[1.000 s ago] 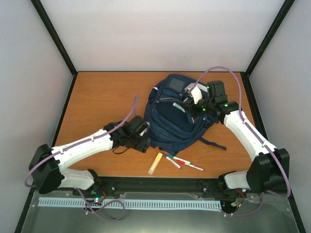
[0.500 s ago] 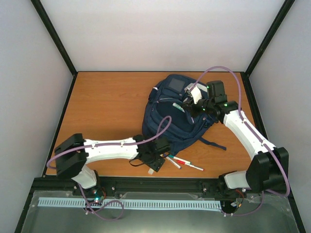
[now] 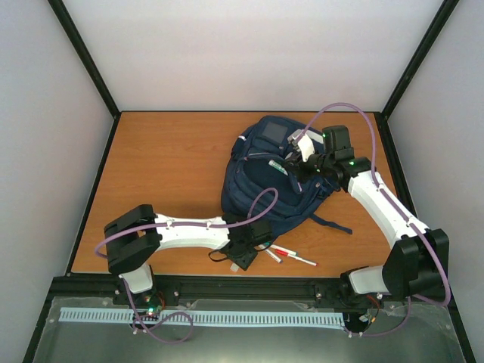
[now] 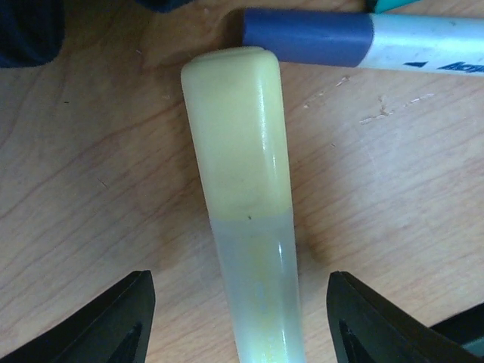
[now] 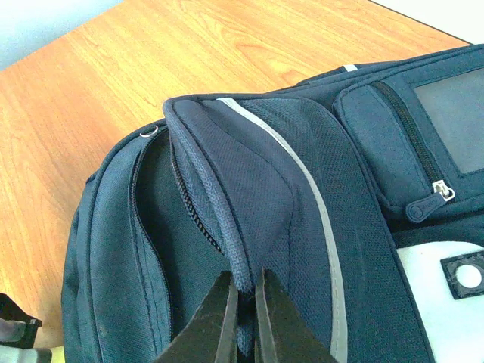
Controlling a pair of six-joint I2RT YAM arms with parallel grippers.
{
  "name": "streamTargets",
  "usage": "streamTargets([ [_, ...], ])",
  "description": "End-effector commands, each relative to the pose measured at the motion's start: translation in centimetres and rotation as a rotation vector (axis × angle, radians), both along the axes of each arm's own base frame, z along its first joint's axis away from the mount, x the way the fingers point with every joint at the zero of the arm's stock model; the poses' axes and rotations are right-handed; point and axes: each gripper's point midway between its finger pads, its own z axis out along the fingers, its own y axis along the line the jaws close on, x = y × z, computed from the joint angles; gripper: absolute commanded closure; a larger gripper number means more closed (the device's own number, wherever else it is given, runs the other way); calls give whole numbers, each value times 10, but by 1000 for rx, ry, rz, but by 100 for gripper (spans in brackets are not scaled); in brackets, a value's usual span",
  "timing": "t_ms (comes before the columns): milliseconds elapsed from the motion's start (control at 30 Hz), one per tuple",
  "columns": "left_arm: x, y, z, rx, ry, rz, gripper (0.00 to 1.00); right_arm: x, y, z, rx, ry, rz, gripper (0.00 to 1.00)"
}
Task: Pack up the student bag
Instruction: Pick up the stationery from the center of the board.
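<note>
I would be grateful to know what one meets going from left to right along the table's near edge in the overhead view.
From the left: left arm's black joint → left tool → markers → right arm's base. The backpack behind them spans too widely to place.

A yellow-capped pen (image 4: 242,189) lies on the wooden surface (image 4: 91,189) between the spread fingers of the left tool (image 4: 238,310), touching neither. A blue-capped marker (image 4: 363,41) lies crosswise at its far end.
</note>
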Motion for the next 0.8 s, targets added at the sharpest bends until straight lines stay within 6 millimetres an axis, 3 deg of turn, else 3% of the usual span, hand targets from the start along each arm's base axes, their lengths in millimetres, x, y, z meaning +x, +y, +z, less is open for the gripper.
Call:
streamTargets([
  [0,2,-9,4,-10,-20,4,36,10,-3,8,13,-51,-3,97],
  [467,2,3,-5,32,-31,-10,54,11,-3,4,11,-40,-5,97],
  [767,2,-4,-7,25,-17,-34,61,11,-3,3,10,-37,-3,97],
])
